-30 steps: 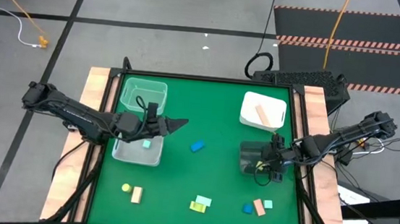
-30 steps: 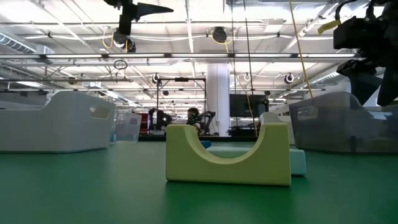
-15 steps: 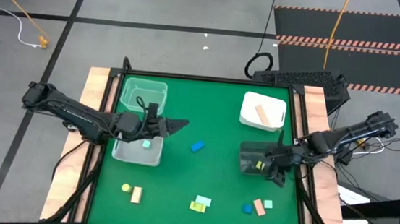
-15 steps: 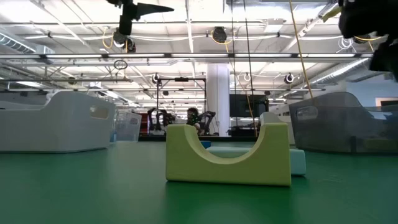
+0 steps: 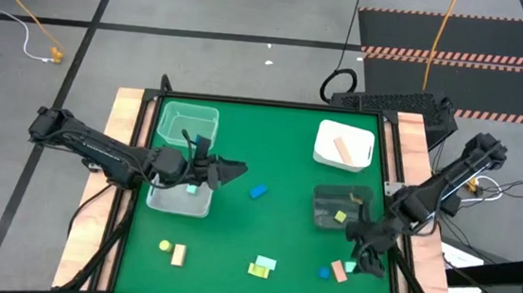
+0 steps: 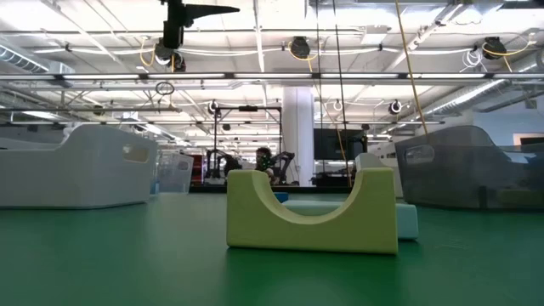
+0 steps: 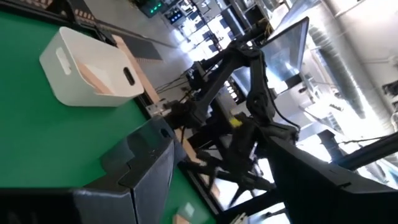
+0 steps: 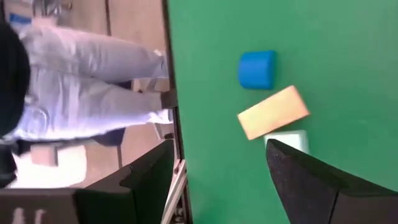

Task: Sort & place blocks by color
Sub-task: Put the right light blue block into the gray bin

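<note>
Our right jaws (image 5: 369, 256) stand wide and empty, hanging over the blue, tan and mint blocks (image 5: 336, 270) near the desk's (image 5: 279, 158) front right edge. In the right wrist view we see the blue block (image 8: 257, 68), the tan bar (image 8: 273, 112) and the mint one (image 8: 287, 140) beyond the fingers (image 8: 147, 177). Our left jaws (image 5: 231, 170) hover beside the clear tray (image 5: 179, 199) holding a mint block (image 5: 190, 189); we cannot tell their gap. A yellow-green block (image 5: 339, 216) lies in the dark tray (image 5: 339, 206)
</note>
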